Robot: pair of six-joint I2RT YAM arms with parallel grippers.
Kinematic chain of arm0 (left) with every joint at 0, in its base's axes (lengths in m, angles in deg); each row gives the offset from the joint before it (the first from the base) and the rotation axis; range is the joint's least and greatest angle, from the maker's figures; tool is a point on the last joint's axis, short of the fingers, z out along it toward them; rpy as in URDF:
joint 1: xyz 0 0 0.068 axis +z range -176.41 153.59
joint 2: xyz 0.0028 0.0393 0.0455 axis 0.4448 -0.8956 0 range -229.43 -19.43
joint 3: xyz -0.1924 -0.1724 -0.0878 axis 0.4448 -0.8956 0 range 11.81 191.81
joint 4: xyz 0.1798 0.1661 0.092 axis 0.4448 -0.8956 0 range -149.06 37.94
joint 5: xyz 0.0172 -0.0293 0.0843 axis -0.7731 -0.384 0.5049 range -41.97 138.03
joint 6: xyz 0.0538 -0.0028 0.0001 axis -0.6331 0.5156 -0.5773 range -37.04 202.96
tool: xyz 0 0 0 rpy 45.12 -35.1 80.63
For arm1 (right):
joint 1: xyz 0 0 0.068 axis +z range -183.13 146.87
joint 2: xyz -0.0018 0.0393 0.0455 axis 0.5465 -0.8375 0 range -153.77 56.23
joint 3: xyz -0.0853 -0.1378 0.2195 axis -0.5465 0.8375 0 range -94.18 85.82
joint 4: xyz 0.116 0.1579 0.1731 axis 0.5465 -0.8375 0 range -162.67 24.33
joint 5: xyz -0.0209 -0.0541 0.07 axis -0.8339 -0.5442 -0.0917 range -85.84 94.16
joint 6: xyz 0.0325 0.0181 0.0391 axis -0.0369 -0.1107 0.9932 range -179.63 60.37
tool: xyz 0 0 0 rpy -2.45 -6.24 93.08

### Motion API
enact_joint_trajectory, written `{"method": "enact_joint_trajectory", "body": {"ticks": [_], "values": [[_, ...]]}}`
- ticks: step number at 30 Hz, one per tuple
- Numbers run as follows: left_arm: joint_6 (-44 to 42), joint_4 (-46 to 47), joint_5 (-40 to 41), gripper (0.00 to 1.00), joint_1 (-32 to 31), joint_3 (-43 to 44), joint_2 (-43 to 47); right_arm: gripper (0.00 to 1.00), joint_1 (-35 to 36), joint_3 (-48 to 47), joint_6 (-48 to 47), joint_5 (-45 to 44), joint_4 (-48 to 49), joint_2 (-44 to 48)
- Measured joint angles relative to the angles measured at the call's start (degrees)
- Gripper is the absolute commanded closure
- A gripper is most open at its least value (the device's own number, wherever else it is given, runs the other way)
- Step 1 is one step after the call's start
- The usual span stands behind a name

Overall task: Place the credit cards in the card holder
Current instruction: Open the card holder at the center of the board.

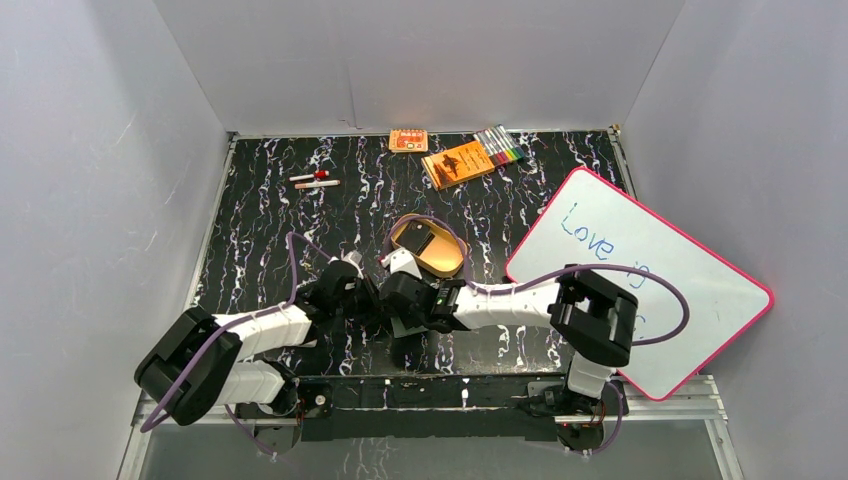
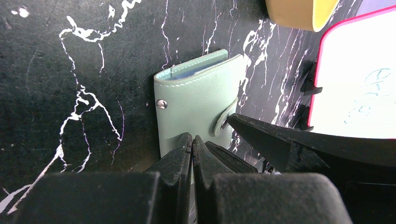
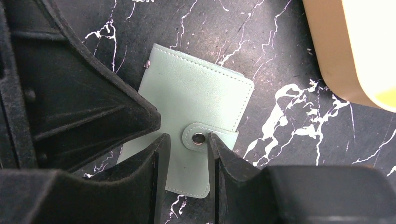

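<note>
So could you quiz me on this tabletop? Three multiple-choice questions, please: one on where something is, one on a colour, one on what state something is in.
1. Where does the pink-framed whiteboard lie?
A) on the robot's left side
B) on the robot's right side
C) propped against the back wall

2. What colour is the card holder?
A) orange
B) pale green
C) red

3. How does the card holder lie?
A) folded shut, with its snap tab wrapped over the edge
B) spread open flat
C) standing on end

Answers:
1 B: it fills the right of the top view, which is the robot's right.
2 B: both wrist views show pale green covers.
3 A: the covers lie together and the tab crosses over them.
</note>
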Motion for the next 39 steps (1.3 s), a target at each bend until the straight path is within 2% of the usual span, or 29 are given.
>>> {"method": "enact_joint_trajectory", "body": {"ticks": [10,15,23,28,39], "values": [[0.66,0.37,0.44,1.00,-0.02,-0.44,0.39,0.58,2.58,-4.52,-1.20,-6.73,-4.44,-3.96],[0.85,0.76,0.46,1.00,-0.02,-0.66,0.39,0.69,3.26,-5.14,-1.20,-8.98,-5.27,-4.59],[0.87,1.05,0.48,1.00,-0.02,-0.76,0.44,0.82,3.32,-5.14,-1.03,-10.60,-6.03,-4.59],[0.87,1.22,0.63,1.00,-0.02,-0.79,0.44,1.00,3.34,-5.14,-1.07,-11.52,-6.10,-4.55],[1.11,1.09,0.87,1.00,-0.02,-0.85,0.44,1.00,3.15,-4.85,1.09,-12.09,-7.43,-2.67]]}}
